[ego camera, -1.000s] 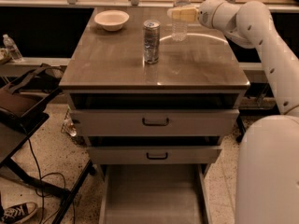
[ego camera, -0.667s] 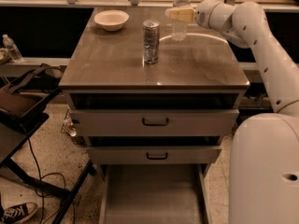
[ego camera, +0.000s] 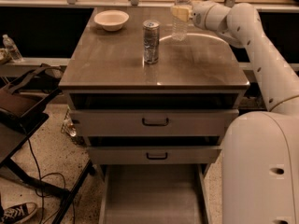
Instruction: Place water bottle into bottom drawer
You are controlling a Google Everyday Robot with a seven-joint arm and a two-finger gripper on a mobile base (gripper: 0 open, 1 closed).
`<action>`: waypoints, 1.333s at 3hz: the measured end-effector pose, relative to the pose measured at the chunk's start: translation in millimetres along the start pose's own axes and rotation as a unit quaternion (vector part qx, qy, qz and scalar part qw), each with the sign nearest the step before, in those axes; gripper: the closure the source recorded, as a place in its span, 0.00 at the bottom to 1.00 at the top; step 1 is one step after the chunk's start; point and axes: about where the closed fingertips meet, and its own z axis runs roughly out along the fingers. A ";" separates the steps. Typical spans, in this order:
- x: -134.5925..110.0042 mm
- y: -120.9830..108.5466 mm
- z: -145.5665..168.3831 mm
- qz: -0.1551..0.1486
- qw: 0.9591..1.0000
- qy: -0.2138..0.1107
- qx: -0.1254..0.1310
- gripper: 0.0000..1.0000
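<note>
Water bottle: upright at the far right of the cabinet top, with the gripper at its upper body and its fingers closing on either side (a high hold, likely so that it lifts clear of the drink can nearby). Bottom drawer: pulled out at floor level, well below the bottle, so its floor can be reached from above.

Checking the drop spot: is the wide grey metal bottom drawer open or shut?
Open: the bottom drawer is pulled out, flat floor showing. The gripper is at the clear plastic water bottle on the tabletop.
</note>
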 end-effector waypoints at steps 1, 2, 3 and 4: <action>1.5 3.3 3.5 0.001 1.000 0.001 -0.003 0.78; 2.3 5.2 5.5 0.001 1.000 0.001 -0.004 0.99; -3.6 4.8 3.4 -0.002 1.000 0.001 -0.005 1.00; -7.2 3.5 -1.8 -0.005 1.000 0.002 -0.002 1.00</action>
